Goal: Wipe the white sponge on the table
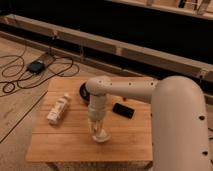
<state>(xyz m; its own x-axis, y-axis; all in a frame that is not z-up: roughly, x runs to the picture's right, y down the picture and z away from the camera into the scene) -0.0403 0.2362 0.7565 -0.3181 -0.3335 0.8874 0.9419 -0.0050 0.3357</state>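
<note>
- You have the white sponge [104, 138] down on the table [60, 145], in the front half of the slatted top and a little right of its middle; only a pale edge of it shows under the tool.
- Your gripper [99, 133] points down at a slant onto it, fingers closed on the sponge and pressing it against the wood.
- Your arm [131, 90] reaches in from the right, its big pale housing filling the lower right of the view.
- The white bottle [58, 109] lies on its side to the left, well apart from the sponge.
- The black flat device [123, 110] lies just behind and to the right of the gripper.
- A dark round object [83, 91] sits at the back, partly hidden by the arm.
- Cables [20, 75] and a small black box [36, 66] lie on the floor beyond the table's left corner.
</note>
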